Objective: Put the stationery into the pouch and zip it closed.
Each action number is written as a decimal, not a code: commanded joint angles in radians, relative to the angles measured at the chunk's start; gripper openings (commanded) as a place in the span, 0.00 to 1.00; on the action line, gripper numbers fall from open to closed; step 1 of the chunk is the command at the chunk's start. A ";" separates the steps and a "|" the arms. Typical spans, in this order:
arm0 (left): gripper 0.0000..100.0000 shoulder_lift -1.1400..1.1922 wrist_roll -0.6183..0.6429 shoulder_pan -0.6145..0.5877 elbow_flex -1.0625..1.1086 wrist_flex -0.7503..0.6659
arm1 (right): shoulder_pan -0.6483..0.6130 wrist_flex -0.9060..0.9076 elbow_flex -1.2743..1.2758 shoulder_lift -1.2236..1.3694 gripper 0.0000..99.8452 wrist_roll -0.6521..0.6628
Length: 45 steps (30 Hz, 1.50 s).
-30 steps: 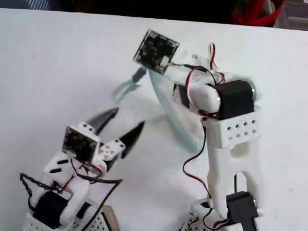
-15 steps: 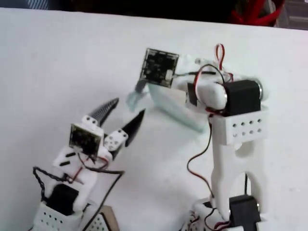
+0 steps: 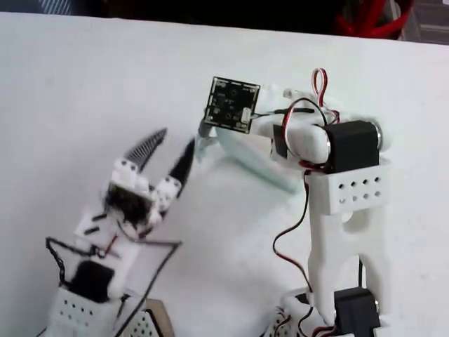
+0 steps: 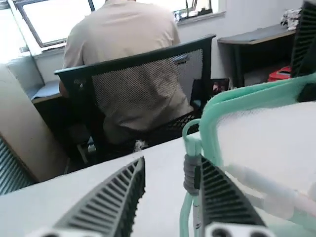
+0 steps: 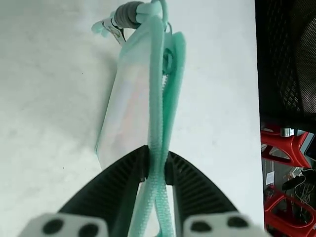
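If the left end effector point(image 3: 177, 139) closed off target: by my judgement it would have pinched the mint cord point(image 4: 185, 212) or the mesh rather than the zip pull point(image 4: 190, 174), and the pouch point(image 3: 252, 156) would have twisted instead of zipping.
Jam risk: a pull angled away from the zipper line, or mesh caught in the teeth, could have stalled the slider.
Drop risk: the right end effector point(image 5: 157, 154) had only a thin strip of the pouch's rim, so a hard tug from the left could have dragged it free.
Left arm pose: it reached low from the near left toward the middle of the table point(image 3: 84, 70). Its fingers were spread apart and held nothing. The zip pull sat between them, close against one finger, but contact could not be judged.
Right arm pose: it was folded over from the near right with the wrist turned left. Its fingers were clamped on the mint rim a short way from the zip pull.
Pouch: it stood on edge mid-table between both end effectors; whether it rested on the table was unclear.
Stationery: pale pen-like shapes point(image 4: 261, 187) showed through the mesh, inside the pouch.
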 commanded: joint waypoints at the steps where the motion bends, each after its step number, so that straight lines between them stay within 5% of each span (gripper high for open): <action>1: 0.17 0.265 0.097 -0.073 -0.338 0.106 | 0.018 0.008 0.012 0.016 0.02 0.012; 6: 0.17 0.622 0.029 -0.054 -0.729 0.436 | 0.010 0.008 0.012 0.016 0.02 0.006; 9: 0.17 0.694 -0.006 -0.024 -0.746 0.479 | 0.010 0.007 0.025 0.019 0.02 0.008; 19: 0.27 0.541 -0.032 0.054 -0.278 -0.008 | 0.012 -0.065 0.180 0.012 0.02 0.012; 35: 0.26 0.900 -0.103 0.024 -0.384 -0.144 | 0.010 -0.065 0.183 0.013 0.02 0.012; 45: 0.04 0.894 -0.258 0.093 -0.388 -0.163 | 0.010 -0.077 0.186 0.019 0.02 0.012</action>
